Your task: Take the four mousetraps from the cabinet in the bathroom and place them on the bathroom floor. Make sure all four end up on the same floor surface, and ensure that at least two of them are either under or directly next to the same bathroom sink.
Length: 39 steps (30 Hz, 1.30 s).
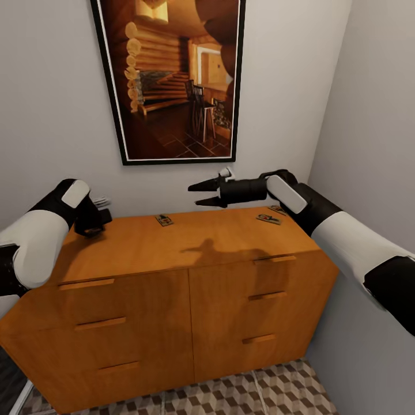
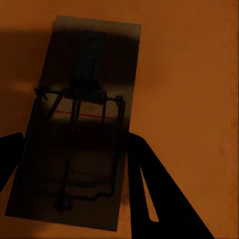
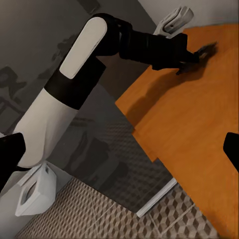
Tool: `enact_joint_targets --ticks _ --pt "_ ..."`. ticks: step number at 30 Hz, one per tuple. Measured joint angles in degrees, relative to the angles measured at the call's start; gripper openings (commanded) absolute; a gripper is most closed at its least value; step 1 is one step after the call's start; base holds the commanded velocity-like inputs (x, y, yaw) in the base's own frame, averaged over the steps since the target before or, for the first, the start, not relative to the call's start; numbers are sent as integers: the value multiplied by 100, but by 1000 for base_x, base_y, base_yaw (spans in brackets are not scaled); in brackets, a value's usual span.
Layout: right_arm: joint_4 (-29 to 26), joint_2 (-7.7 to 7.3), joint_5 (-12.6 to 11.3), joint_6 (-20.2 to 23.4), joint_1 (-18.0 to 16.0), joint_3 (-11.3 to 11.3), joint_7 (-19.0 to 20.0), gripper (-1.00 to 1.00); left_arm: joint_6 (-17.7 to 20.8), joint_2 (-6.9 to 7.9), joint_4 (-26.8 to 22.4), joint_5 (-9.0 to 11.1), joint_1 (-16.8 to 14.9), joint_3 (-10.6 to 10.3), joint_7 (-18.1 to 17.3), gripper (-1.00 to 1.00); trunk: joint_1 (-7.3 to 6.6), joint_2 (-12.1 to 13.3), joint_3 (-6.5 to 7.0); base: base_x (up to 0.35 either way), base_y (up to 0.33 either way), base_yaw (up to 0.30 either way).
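At the cabinet's point(image 1: 173, 248) far-left corner, the left gripper point(image 2: 74, 169) straddles a mousetrap point(image 2: 79, 124), fingers wide, trap's long axis running along them. Three more traps point(image 1: 164, 219) point(image 1: 269, 218) lie along the back edge; the right gripper point(image 1: 203, 193) hovers spread between them.

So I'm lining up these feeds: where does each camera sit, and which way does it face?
Head: up on the robot, looking down at the cabinet and wall picture; both arms show.
Left wrist: by the left claw, facing down at a mousetrap between its fingers.
Right wrist: by the right claw, facing across the cabinet top toward the left arm and floor.
Head and right wrist views share the left arm.
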Motion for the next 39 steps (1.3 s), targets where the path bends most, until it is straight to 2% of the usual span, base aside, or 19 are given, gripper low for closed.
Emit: enact_joint_targets --ticks 4,8,19,32,39 --pt "4 -10 228 -7 117 -4 -31 100 4 -4 5 209 0 2 -3 -100 0 0 0 0 0 0" --pt "3 -51 281 -8 190 -5 -37 100 12 -32 0 263 0 3 -3 -100 0 0 0 0 0 0" --pt "9 -172 294 -16 216 -6 -45 100 20 -98 -28 281 -5 -6 -3 -100 0 0 0 0 0 0" --pt "22 -195 290 -20 218 -7 -40 100 26 -343 -69 287 -50 -7 -4 -100 0 0 0 0 0 0" --pt "60 -419 295 -37 218 -15 -49 100 33 -377 -327 302 -60 -6 -7 -100 0 0 0 0 0 0"
